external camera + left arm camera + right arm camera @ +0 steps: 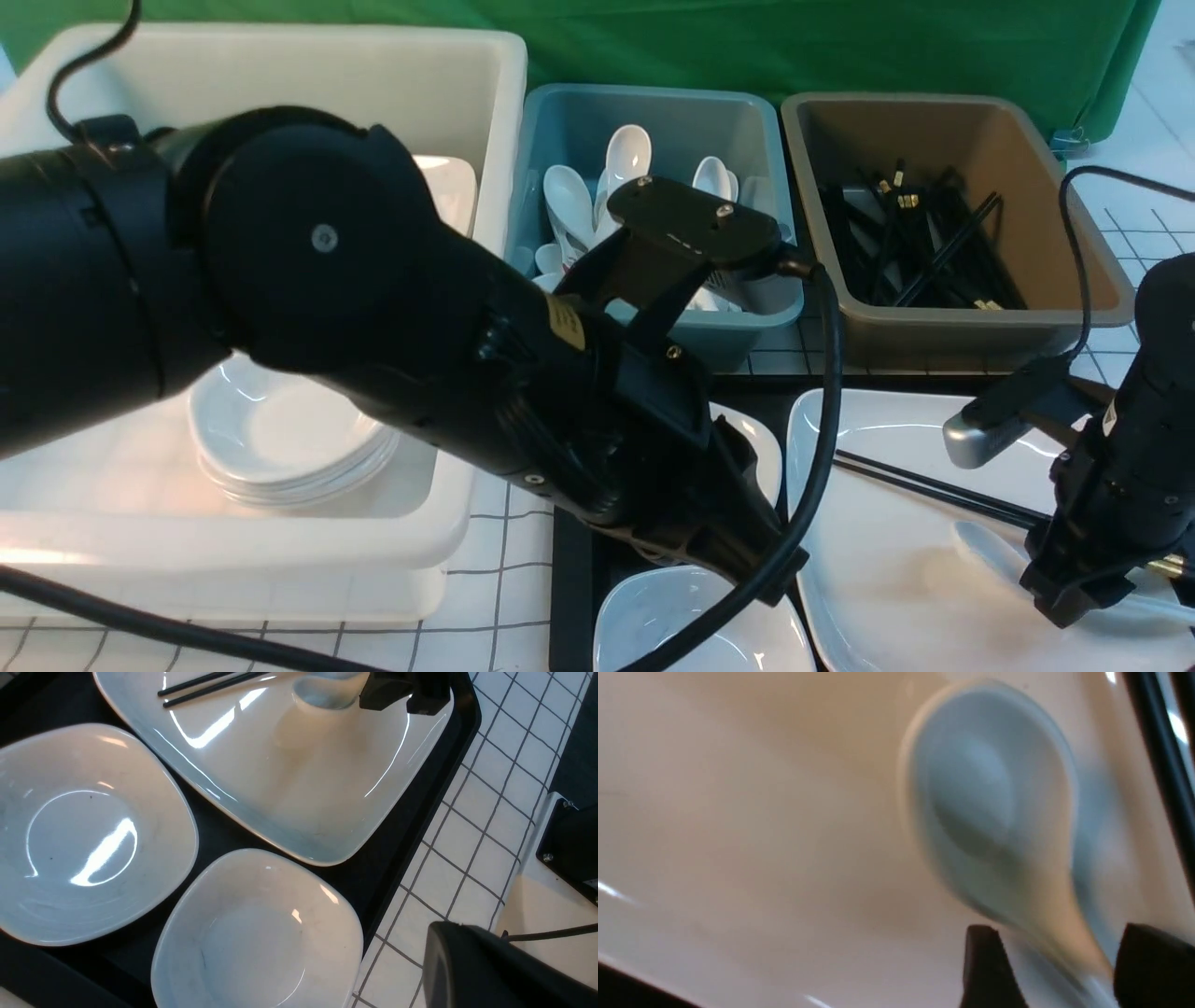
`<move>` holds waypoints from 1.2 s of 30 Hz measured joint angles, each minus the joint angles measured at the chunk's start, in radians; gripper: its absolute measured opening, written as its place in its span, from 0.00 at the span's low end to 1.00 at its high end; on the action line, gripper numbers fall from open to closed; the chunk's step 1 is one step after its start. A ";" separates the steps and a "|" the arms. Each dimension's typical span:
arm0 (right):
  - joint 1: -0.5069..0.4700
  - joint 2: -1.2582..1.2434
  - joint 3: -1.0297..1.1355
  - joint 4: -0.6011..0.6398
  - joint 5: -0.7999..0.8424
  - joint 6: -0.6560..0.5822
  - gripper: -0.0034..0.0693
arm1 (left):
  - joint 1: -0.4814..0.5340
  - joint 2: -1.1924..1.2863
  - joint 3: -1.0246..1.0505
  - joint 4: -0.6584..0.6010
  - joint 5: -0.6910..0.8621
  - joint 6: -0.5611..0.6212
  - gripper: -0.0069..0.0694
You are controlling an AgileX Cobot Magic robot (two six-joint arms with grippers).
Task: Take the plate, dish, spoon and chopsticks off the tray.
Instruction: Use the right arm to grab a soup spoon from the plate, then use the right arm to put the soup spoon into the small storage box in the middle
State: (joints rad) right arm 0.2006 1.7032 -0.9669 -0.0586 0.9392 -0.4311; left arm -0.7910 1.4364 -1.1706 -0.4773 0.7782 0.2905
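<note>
Big left arm (pixel 373 308) hides much of the black tray (pixel 569 579), left gripper (pixel 747 551) tips hidden, shut tight, right gripper (pixel 1057 933) jaws apart around one blurry spoon (pixel 990 798) handle, one plate (pixel 896 579) on tray holding spoon, two chopsticks (pixel 934 485), two small dishes (pixel 93 830) beside

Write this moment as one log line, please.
right gripper: open, straddling spoon handle | spoon: on plate | chopsticks: across plate | left gripper: shut
</note>
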 joint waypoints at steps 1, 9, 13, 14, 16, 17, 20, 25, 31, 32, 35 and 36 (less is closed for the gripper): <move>0.000 0.007 0.000 0.000 -0.007 -0.005 0.56 | 0.000 0.000 0.000 0.000 0.000 0.000 0.08; 0.000 0.040 0.000 0.001 -0.020 -0.018 0.55 | 0.000 0.000 0.000 0.000 -0.001 0.001 0.09; 0.000 0.040 0.000 0.001 0.018 -0.034 0.38 | 0.000 0.000 0.000 0.000 -0.010 0.001 0.09; 0.000 0.040 0.000 0.002 0.037 -0.041 0.29 | 0.000 0.000 0.000 0.000 -0.013 0.002 0.09; 0.000 0.040 -0.008 0.013 0.072 -0.044 0.28 | 0.000 0.000 0.000 0.001 -0.018 0.002 0.09; 0.000 0.041 -0.009 0.015 0.077 -0.044 0.28 | 0.000 0.000 0.000 0.002 -0.021 0.002 0.09; 0.000 0.038 -0.040 0.101 0.162 -0.102 0.28 | 0.000 0.000 0.000 0.012 -0.031 0.002 0.09; 0.000 -0.023 -0.090 0.297 0.239 -0.178 0.28 | 0.008 0.000 0.000 0.070 -0.077 -0.051 0.09; 0.000 -0.114 -0.250 0.425 0.244 -0.195 0.28 | 0.108 0.000 0.000 0.082 -0.182 -0.091 0.09; 0.000 -0.115 -0.306 0.449 0.235 -0.196 0.28 | 0.129 0.000 -0.001 0.085 -0.216 -0.085 0.09; 0.000 -0.093 -0.443 0.526 0.186 -0.196 0.28 | 0.185 0.000 -0.010 0.087 -0.281 -0.079 0.09; 0.000 -0.076 -0.494 0.559 0.171 -0.196 0.28 | 0.201 0.000 -0.016 0.087 -0.299 -0.077 0.09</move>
State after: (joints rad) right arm 0.2006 1.6274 -1.4611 0.4999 1.1098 -0.6274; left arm -0.5902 1.4364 -1.1862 -0.3903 0.4792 0.2137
